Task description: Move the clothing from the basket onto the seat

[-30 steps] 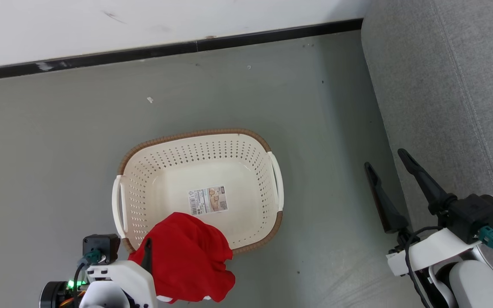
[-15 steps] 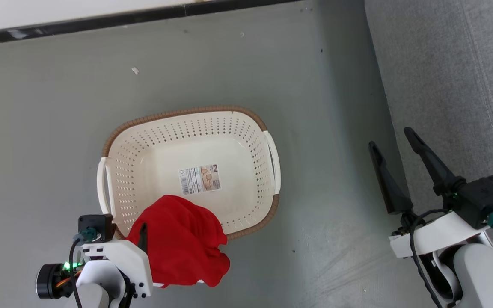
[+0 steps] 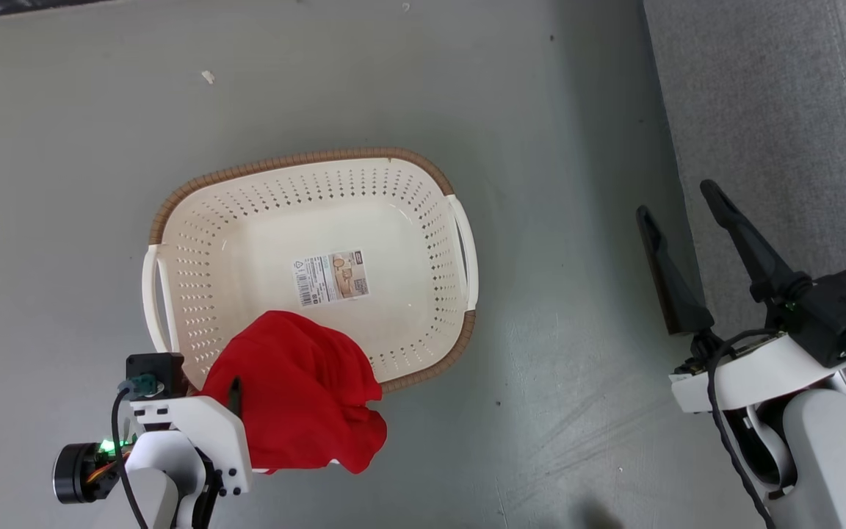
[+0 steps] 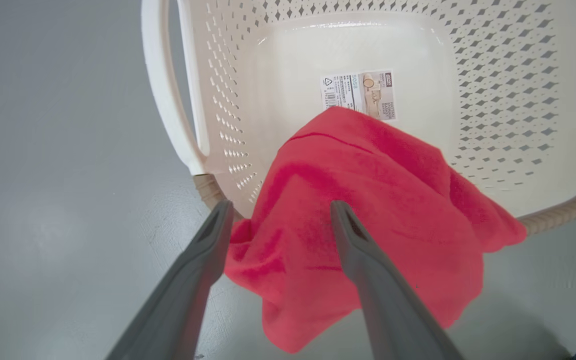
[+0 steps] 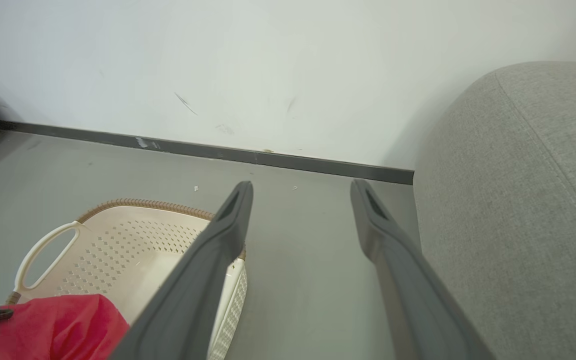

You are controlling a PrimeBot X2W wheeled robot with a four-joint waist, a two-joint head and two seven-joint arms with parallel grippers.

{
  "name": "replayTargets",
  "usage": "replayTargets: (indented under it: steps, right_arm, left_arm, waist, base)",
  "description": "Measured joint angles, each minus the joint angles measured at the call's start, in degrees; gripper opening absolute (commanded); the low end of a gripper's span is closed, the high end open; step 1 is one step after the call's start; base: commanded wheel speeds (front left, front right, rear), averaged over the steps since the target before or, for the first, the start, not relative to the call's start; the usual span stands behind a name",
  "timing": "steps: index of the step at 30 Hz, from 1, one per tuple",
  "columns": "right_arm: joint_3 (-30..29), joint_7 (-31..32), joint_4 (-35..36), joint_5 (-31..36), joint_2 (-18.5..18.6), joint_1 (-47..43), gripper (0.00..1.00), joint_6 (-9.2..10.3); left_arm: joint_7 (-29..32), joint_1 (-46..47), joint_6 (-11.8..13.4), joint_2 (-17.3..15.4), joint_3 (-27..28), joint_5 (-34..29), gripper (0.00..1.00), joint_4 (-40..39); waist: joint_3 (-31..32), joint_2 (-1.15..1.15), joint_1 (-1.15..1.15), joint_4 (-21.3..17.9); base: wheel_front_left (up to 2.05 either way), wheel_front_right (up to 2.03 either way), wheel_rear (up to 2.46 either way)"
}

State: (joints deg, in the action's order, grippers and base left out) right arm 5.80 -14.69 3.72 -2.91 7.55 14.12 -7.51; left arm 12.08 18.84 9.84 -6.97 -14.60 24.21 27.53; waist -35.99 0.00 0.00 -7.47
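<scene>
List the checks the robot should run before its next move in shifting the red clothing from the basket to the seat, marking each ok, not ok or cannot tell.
1. left tool open: ok.
2. Its fingers straddle a fold of the clothing: cannot tell; one lies over the cloth, one beside it.
3. Clothing free of the basket: not ok; it is draped over the near rim.
4. right tool open, holding nothing: ok.
5. seat in view on the right: ok.

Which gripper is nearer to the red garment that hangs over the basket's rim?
Left. The left gripper, open, is right at the red garment on the basket rim. The right gripper, open, is far off, over the floor beside the grey sofa.
</scene>
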Motion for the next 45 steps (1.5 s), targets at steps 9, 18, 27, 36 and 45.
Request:
replayTargets:
  steps: [9, 18, 27, 36, 45]
  right_arm:
    - [-0.5, 0.0, 0.1, 0.0, -0.2, 1.5, 1.0, 0.0]
    - [-0.5, 0.0, -0.1, 0.0, -0.5, 2.8, 1.0, 0.0]
    - [-0.5, 0.0, -0.3, 0.0, -1.0, 2.9, 1.0, 0.0]
    - [-0.6, 0.0, -0.5, 0.0, -1.0, 3.0, 1.0, 0.0]
    - [-1.0, 0.0, -0.7, 0.0, -1.1, 4.0, 1.0, 0.0]
  left_arm:
    - [0.0, 2.6, -0.5, 0.0, -0.1, 0.0, 1.0, 2.1]
    - [0.3, 4.0, -1.7, 0.0, -0.8, 0.0, 1.0, 4.2]
    - [0.5, 4.9, -3.0, 0.0, -1.7, 0.0, 0.81, 5.9]
    - [1.0, 5.5, -3.7, -0.1, -2.2, 0.0, 0.0, 7.0]
    - [0.4, 7.0, -4.5, -0.2, -2.5, -0.1, 0.0, 7.3]
  waist:
    - [-2.2, 0.0, 0.0, -0.1]
    - [-3.4, 0.0, 0.0, -0.1]
    - [-3.4, 0.0, 0.0, -0.1]
    - [-3.6, 0.0, 0.0, -0.3]
    - [-3.4, 0.0, 0.0, -0.4]
  base:
    - [0.0, 0.0, 0.0]
    - [0.0, 0.0, 0.0]
    - [0.0, 0.0, 0.0]
    - [0.0, 0.0, 0.0]
    - [0.0, 0.0, 0.0]
